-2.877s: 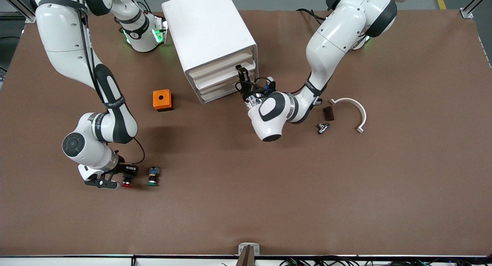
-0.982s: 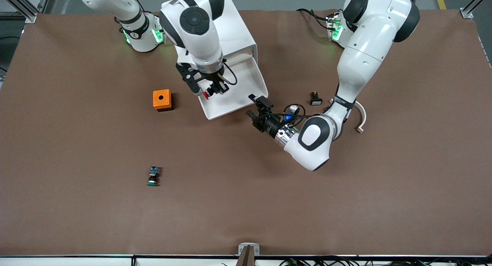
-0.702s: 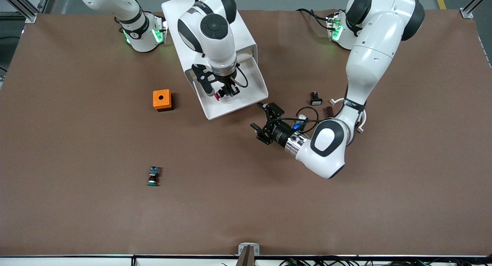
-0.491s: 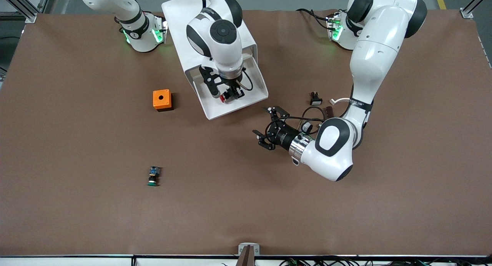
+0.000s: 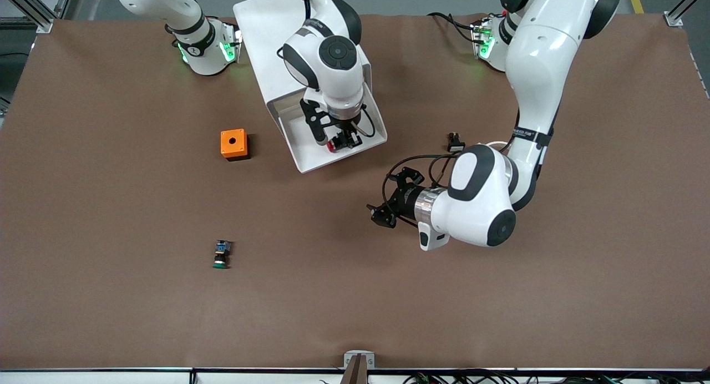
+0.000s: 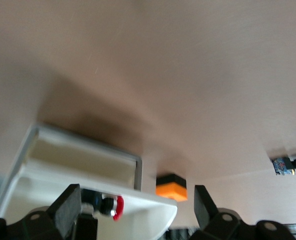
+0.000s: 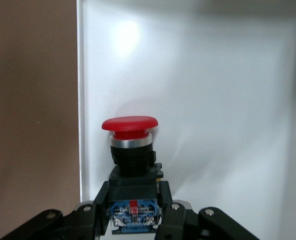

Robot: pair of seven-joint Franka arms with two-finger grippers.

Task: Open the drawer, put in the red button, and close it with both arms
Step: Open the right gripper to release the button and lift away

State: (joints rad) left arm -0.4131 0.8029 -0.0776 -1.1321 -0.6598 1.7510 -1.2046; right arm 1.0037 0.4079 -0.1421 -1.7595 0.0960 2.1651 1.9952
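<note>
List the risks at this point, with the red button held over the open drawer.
The right gripper holds the red button beside the drawer wall; released here, it may hit the rim or roll out. The right arm's wrist hangs low above the tray and could knock it. The left gripper, open over bare table in front of the drawer, must come in straight to close it, or the cabinet may skew.

No text, label, brand, number or sign can be read anywhere. The bands on the arms near the wrists carry small lettering, but it is too small to make out.
</note>
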